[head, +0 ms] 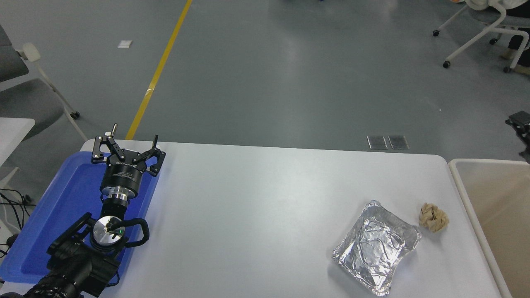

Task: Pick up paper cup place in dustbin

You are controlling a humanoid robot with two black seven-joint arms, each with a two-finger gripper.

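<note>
1. The paper cup cannot be seen anywhere in the head view, neither on the table nor in the visible part of the dustbin.
2. The dustbin (pixel 488 161) stands just off the right end of the table (pixel 256 198). It is cream-coloured with a thick pale rim, and the right and lower edges of the picture cut it off. What shows of its inside is bare wall.
3. Only a small black piece of the right gripper (pixel 520 124) pokes in at the right edge, above and beyond the dustbin's far rim. Whether it is open or closed cannot be told, and nothing is seen in it.
4. A crumpled brown paper ball (pixel 433 218) lies on the table near the dustbin's left wall, not touching it.
5. A crumpled foil tray (pixel 377 252) sits just left of and nearer than the ball, close to it, turned at an angle to the table's edges, its shiny hollow facing up.
6. The middle of the white table is plain surface.
7. A flat blue tray (pixel 62 207) lies at the table's left end.
8. The left arm comes in from the lower left corner and lies over the blue tray. The left gripper (pixel 127 145) points away from the camera at the tray's far end, its fingers spread wide apart and holding nothing.
9. Beyond the table is grey floor with a yellow line (pixel 159 70) running away, two small metal floor plates (pixel 388 142), a grey chair (pixel 25 95) at the left and a white-framed chair (pixel 488 25) at the upper right.
</note>
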